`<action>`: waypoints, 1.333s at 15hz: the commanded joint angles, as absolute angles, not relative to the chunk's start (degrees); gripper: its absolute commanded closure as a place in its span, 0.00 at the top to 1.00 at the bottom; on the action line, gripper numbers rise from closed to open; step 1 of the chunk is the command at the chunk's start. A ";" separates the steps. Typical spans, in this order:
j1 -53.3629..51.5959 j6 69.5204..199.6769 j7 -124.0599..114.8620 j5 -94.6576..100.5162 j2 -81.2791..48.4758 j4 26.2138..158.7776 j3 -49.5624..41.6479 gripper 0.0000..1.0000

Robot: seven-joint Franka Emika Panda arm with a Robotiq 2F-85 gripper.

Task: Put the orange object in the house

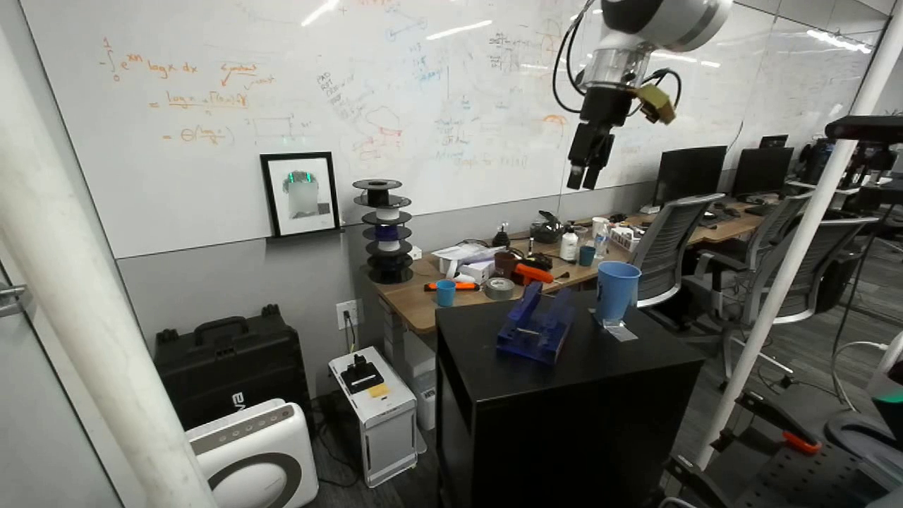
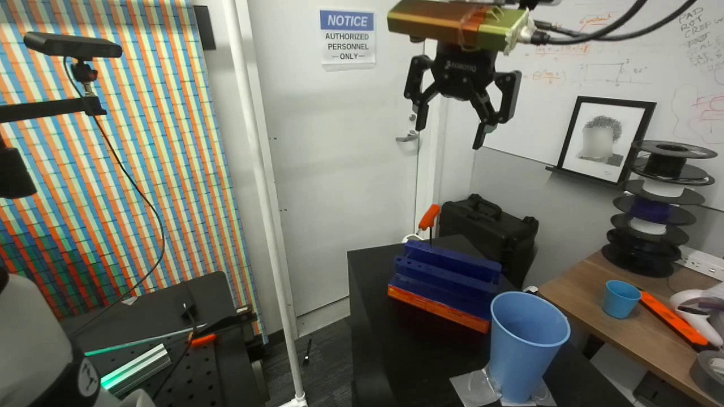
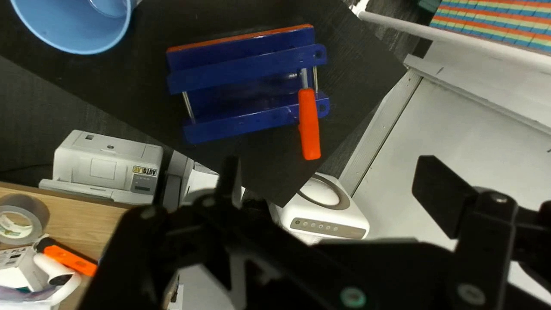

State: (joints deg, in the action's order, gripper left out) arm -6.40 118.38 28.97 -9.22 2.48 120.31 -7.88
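- A black two-fingered Robotiq gripper (image 2: 449,134) hangs high in both exterior views, well above the top of a black box-shaped cabinet (image 1: 578,430).
- Its black fingers (image 3: 443,193) are spread wide, with a broad gap between the tips in the wrist view and in an exterior view.
- A gold-coloured box (image 2: 435,20) with black cables is mounted at the wrist, above the fingers.
- A small orange-red object with a slim shaft (image 3: 310,125), the task's thing, sits at one end of a dark-blue rack (image 3: 249,122); the shaft goes into the rack, and in the wrist view the handle juts out over one long wall.
- The rack rests on the cabinet top: parallel walls joined by thin metal rods, and an orange strip (image 2: 435,308) along the foot of one long side.
- A light-blue, tapering, plastic-looking cup (image 2: 517,362), the task's house, stands upright on the same top, mouth upward, near the rack but apart from it. The orange-red object is outside this cup.
- Clear film (image 2: 472,390) lies at the cup's base, touching it.
- A brown wooden desk (image 1: 413,307) near the cabinet carries a small bright-blue cup (image 1: 445,295), a flat orange-and-black tool (image 1: 466,286), a grey roll of tape (image 1: 499,292) and a stack of black-rimmed spools (image 1: 386,233).
- A black-framed grey portrait (image 1: 303,194) leans against a whiteboard (image 1: 176,176) covered in handwriting.
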 commanded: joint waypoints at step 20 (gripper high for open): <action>-3.72 124.45 21.29 1.65 -22.54 109.49 4.06 0.35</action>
